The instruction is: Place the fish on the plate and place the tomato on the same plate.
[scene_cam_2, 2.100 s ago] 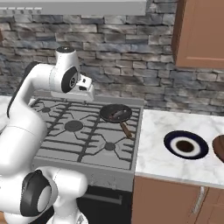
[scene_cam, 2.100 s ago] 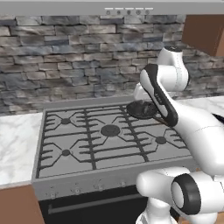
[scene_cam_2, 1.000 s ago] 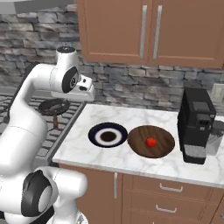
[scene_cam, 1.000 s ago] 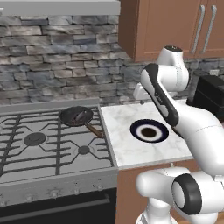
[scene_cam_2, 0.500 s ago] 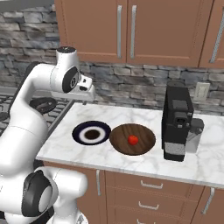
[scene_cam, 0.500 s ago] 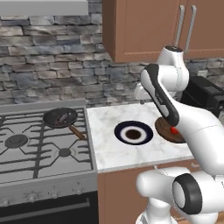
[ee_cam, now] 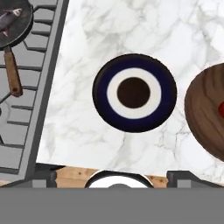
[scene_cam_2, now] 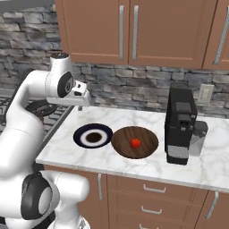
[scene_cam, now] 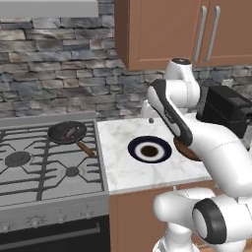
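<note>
Fish point(ee_cam: 9, 18) sits in frying pan point(ee_cam: 13, 24) on stove, far left of hand point(scene_cam_2: 82, 106). Plate point(ee_cam: 134, 92) on counter straight below it. Tomato point(scene_cam_2: 135, 143) in brown bowl point(scene_cam_2: 134, 142) to the right. Hand wide open, holding nothing.

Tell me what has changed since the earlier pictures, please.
The base drove right along the counter, so both base views shifted from the stove to the plate and bowl. Nothing was grasped: the gripper stays open, the fish stays in the pan, the tomato in the bowl.
</note>
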You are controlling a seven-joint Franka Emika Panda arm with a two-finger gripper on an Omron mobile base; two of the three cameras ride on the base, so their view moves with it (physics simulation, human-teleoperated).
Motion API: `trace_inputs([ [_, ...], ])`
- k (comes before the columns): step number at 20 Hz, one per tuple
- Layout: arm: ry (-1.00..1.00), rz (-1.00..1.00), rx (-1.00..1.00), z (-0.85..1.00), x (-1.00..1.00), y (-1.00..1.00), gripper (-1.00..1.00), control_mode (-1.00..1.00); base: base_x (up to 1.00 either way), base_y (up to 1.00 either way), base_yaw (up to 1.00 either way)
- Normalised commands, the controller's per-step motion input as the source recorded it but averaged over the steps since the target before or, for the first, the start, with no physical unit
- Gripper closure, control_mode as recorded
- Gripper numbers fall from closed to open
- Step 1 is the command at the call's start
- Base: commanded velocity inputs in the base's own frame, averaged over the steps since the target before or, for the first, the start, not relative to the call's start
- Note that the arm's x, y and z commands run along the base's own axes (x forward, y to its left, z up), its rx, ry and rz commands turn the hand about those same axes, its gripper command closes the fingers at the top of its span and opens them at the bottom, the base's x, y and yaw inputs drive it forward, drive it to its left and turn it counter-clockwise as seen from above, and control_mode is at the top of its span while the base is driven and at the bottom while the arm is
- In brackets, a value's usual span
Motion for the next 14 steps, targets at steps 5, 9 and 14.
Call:
trace_inputs([
  [5,0.00,0.00,0.11,-0.04,0.00,0.68,-1.00,-1.00,0.00,0.00,0.00],
  [9,0.00,-0.11,0.16,0.00,0.00,0.57,-1.00,-1.00,0.00,0.00,0.00],
  [14,0.00,-0.08,0.02,0.00,0.09,0.41,-1.00,-1.00,0.00,0.00,0.00],
])
